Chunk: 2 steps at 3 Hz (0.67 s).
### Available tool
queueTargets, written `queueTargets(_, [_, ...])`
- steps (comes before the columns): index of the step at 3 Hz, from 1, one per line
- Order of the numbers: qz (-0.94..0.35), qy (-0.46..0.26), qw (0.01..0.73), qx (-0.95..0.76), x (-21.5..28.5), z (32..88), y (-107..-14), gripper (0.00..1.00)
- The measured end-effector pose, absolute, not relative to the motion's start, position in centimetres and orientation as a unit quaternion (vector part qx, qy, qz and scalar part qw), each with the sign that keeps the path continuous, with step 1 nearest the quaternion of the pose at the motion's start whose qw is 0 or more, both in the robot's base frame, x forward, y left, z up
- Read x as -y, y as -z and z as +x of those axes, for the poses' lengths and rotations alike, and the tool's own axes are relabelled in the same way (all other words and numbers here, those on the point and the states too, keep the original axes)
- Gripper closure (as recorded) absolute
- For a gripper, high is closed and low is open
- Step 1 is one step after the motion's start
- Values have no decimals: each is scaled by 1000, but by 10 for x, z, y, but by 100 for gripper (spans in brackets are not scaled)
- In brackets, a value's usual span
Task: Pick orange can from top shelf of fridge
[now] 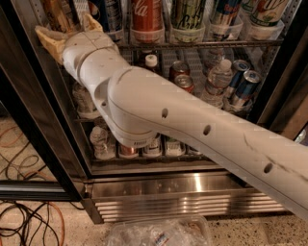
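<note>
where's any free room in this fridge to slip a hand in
Only a bare strip of the middle rack, between the red cans and the water bottle. The top shelf is packed; the gripper is at the orange can.

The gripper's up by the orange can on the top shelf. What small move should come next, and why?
Probably ease the gripper slightly forward and up, so its open fingers bracket the orange can higher on its body before closing. The fingers stand apart at the can's foot, at the left end of the top shelf; whether they touch it is unclear.
</note>
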State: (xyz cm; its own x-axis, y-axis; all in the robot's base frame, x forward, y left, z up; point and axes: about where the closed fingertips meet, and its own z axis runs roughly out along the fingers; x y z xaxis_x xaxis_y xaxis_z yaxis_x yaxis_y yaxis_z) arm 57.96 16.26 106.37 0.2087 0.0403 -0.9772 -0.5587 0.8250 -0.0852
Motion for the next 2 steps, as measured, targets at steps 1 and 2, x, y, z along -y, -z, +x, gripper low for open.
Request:
queueTargets(1, [-221, -205, 750, -589, -169, 586, -1070, 35])
queueTargets(2, [-225, -212, 747, -588, -177, 589, -1068, 35])
